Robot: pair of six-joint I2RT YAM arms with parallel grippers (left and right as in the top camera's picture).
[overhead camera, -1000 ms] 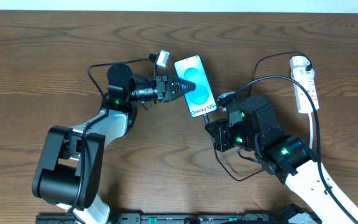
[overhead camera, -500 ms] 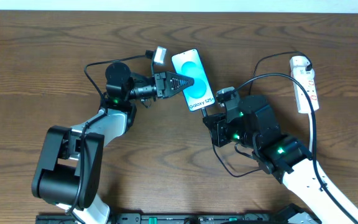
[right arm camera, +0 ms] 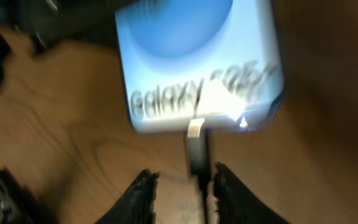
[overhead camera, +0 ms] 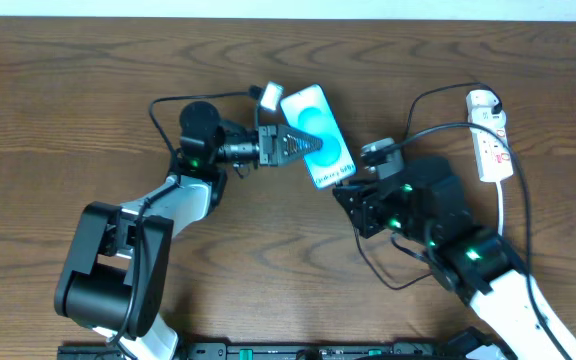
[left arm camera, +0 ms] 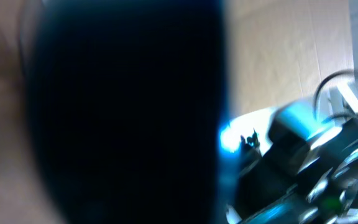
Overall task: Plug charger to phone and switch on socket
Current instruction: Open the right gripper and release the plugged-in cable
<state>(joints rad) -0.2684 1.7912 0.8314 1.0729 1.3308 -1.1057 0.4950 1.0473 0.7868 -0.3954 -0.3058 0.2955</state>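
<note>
Counts of everything on 1 wooden bench (overhead camera: 68,100)
1 phone (overhead camera: 318,135) with 1 line of "Galaxy" text across its blue screen; 1 white socket (overhead camera: 491,140) with 1 white cord (overhead camera: 502,205) running from it; 1 black charger (right arm camera: 199,158) with 1 connector tip; 2 robot arms, 1 left arm (overhead camera: 183,195) and 1 right arm (overhead camera: 493,280); 2 hands, 1 left hand (overhead camera: 306,142) and 1 right hand (right arm camera: 184,173), the right showing 2 dark fingers (right arm camera: 142,190)

Robot lab, bare wooden table (overhead camera: 58,90)
</note>
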